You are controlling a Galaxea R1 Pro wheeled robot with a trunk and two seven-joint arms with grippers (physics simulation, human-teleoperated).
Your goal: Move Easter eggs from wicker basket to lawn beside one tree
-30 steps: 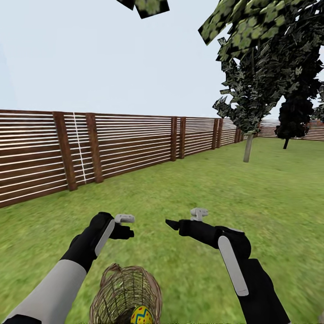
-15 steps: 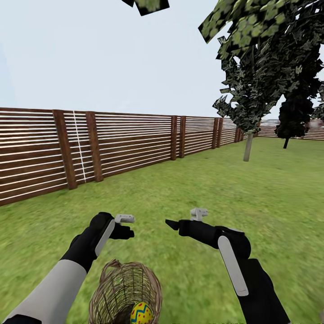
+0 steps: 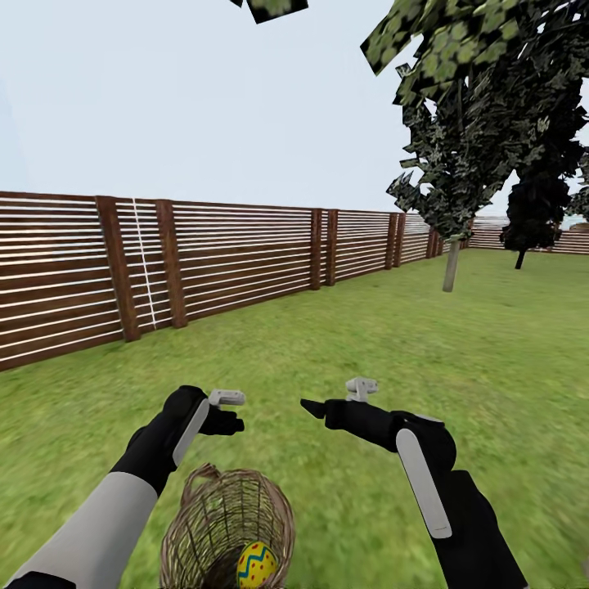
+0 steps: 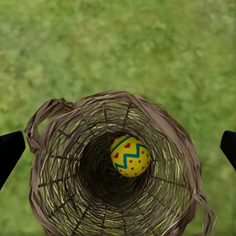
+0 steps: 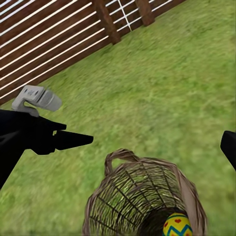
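Left gripper (image 4: 118, 147) hangs wide open, empty, over the tan open-weave wicker basket (image 4: 162, 123); that glossy yellow painted egg (image 4: 130, 156) looks slippery, so pinch its middle.

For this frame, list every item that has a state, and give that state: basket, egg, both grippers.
wicker basket: upright on the lawn, open top, not held.
Easter egg: inside the basket, one visible, untouched.
left gripper: jaws open wide, above the basket, empty.
right gripper: over the grass beyond the basket, empty; jaws open in the right wrist view.
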